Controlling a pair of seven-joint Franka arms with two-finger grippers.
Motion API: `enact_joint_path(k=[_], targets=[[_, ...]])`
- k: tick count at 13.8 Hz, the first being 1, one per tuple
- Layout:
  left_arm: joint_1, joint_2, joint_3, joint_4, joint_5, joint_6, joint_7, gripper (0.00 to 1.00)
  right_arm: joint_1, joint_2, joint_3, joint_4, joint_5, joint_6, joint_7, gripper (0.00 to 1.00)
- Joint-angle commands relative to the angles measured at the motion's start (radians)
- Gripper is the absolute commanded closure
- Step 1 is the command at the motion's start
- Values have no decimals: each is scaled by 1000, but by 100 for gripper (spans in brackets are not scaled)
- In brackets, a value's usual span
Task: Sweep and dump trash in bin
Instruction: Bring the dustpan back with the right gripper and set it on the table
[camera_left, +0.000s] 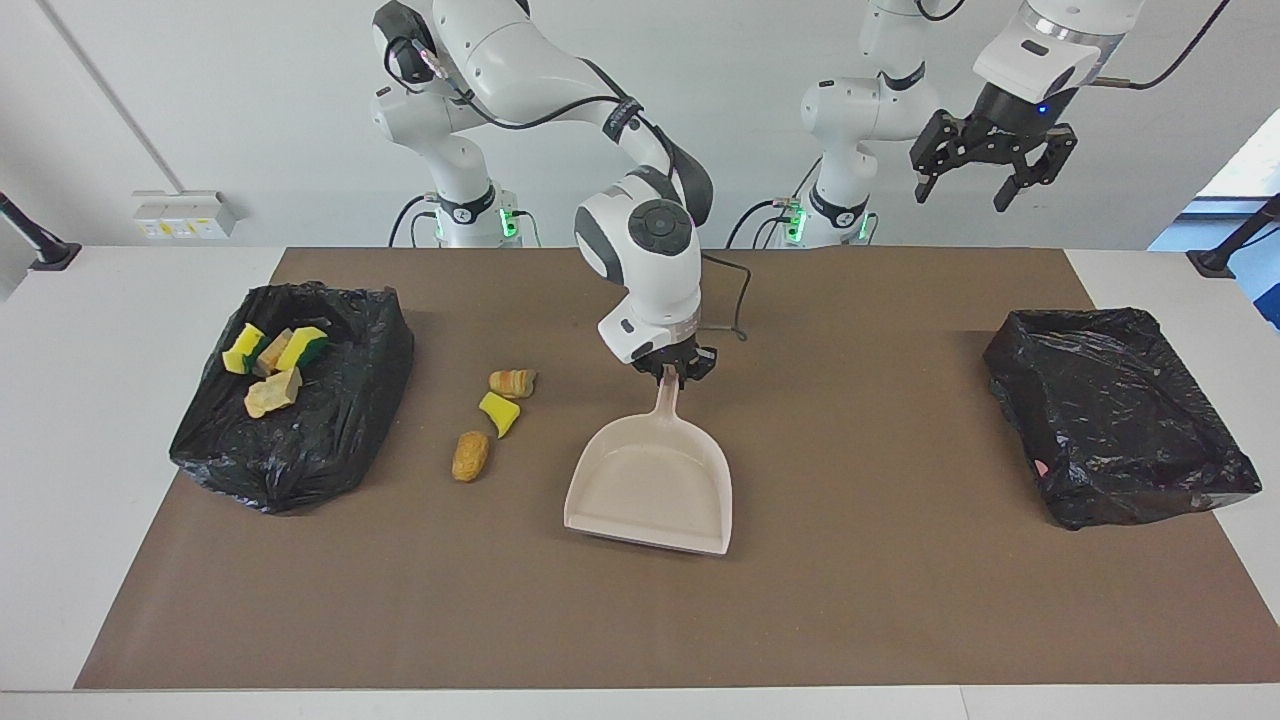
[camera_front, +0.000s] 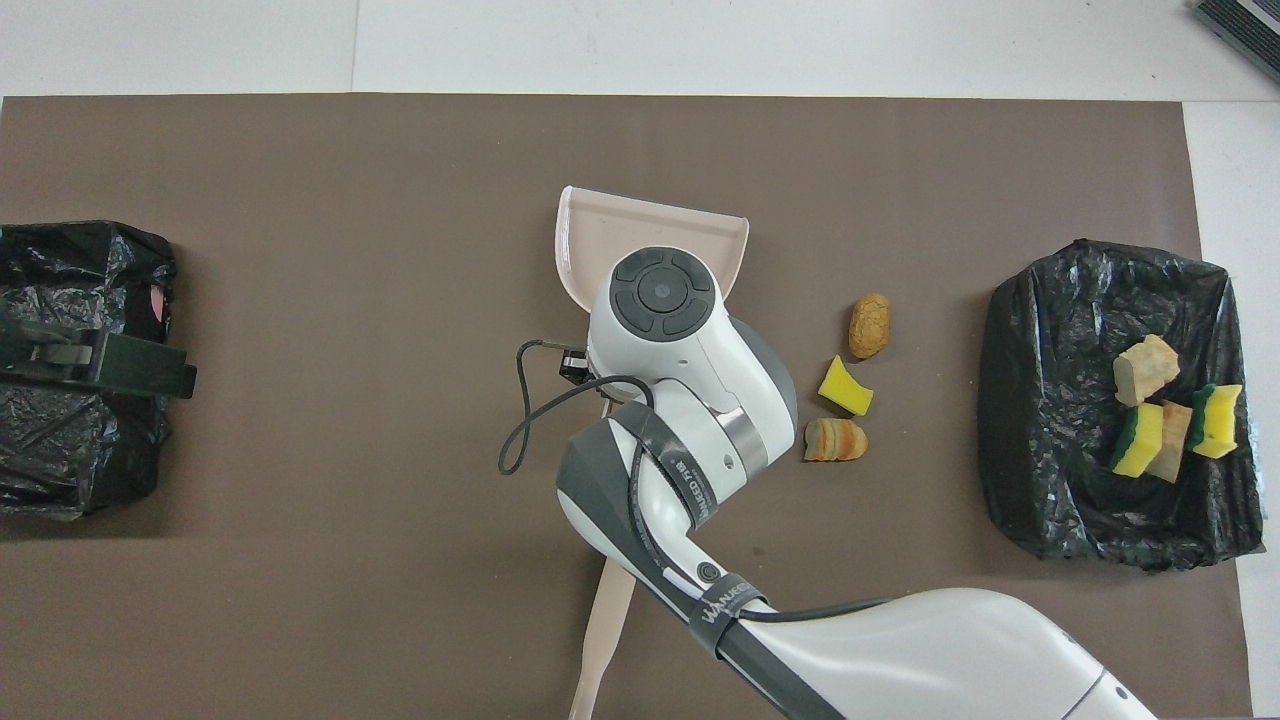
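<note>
Right hand pinching the handle of the beige plastic dustpan at mid-table, left hand spread, raised high at the left arm's end, three trash bits on the brown mat beside the dustpan, four more in the black-lined bin, toward the right arm's end

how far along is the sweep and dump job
Partly done: four trash pieces lie in the bin at the right arm's end. The right gripper is shut on the dustpan, which is empty. Three pieces are left on the mat; the left gripper hangs open, raised.
</note>
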Motion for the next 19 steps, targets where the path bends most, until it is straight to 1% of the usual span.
enact_joint_path(k=[1, 3, 4, 5, 6, 7, 8, 9, 10, 11, 12, 13, 15, 16, 18, 19], targets=[[28, 48, -12, 82, 16, -55, 12, 0, 15, 39, -2, 25, 30, 20, -49, 100], [44, 50, -12, 84, 16, -55, 18, 0, 42, 60, -3, 14, 36, 49, -71, 91], [42, 45, -12, 83, 25, -52, 41, 0, 39, 60, -3, 20, 32, 28, -74, 70], [41, 44, -15, 83, 71, -54, 74, 0, 30, 51, -2, 22, 33, 6, -82, 6], [38, 34, -15, 80, 97, -60, 84, 0, 21, 25, 9, 25, 35, -41, -94, 0], [39, 30, -13, 76, 92, -49, 85, 0, 19, -22, 18, 25, 40, -95, -91, 0], [39, 30, -13, 75, 88, -48, 85, 0, 24, -70, 18, 11, 67, -123, -83, 0], [39, 30, -13, 75, 87, -45, 84, 0, 22, -131, 17, -13, 161, -169, -68, 0], [38, 30, -15, 75, 87, -45, 84, 0, 18, -191, 15, -44, 215, -216, -59, 0], [31, 22, -21, 75, 87, -48, 73, 0, 19, -264, 15, -95, 231, -271, -53, 0], [30, 2, -23, 57, 87, -58, 75, 0, 31, -335, 17, -156, 240, -298, -51, 0], [31, -10, -24, 34, 87, -58, 73, 0, 48, -395, 18, -229, 256, -298, -51, 0], [36, -19, -23, 24, 88, -64, 70, 0, 122, -502, 18, -383, 320, -264, -27, 0], [34, -19, -24, 23, 87, -48, 70, 0, 140, -548, 20, -447, 363, -238, 28, 0], [25, -18, -24, 18, 85, -14, 70, 0, 188, -636, 18, -581, 452, -183, 97, 0], [24, -19, -29, 7, 84, 4, 71, 0, 206, -656, 18, -639, 487, -131, 123, 0]])
